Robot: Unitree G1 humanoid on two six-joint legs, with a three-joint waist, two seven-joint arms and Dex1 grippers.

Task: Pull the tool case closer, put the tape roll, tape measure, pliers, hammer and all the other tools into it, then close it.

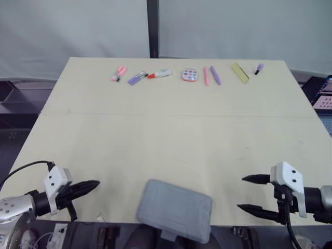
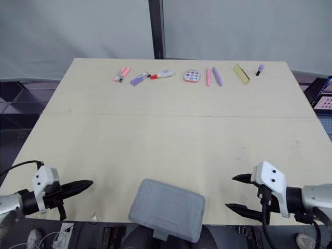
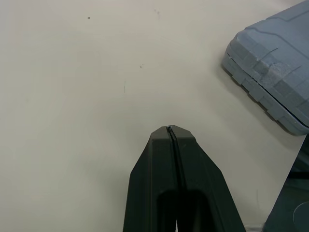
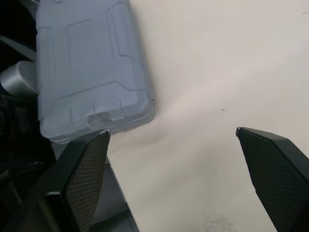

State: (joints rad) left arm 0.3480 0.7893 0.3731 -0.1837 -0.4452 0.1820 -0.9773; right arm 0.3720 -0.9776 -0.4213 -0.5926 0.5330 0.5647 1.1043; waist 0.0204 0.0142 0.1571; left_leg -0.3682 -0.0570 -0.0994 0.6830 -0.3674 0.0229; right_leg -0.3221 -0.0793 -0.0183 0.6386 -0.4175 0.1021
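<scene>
We saw the tool case (image 1: 174, 209) at the near edge of the counter (image 1: 166, 140), its near side hanging out past that edge. The left tool (image 1: 94, 184) was left of the case and the right tool (image 1: 241, 193) right of it, both apart from it. Far behind the case, a row ran along the far edge. A pair of pens (image 1: 119, 73) and a marker (image 1: 160, 74) lay behind-left of the case, a round piece (image 1: 190, 75) almost straight behind it, and a flat strip (image 1: 240, 72) behind-right.

Bare counter (image 1: 171, 145) flanks the closed tool case (image 1: 175, 210) on both sides and beyond; small items (image 1: 190, 75) line the edge farthest from it.
</scene>
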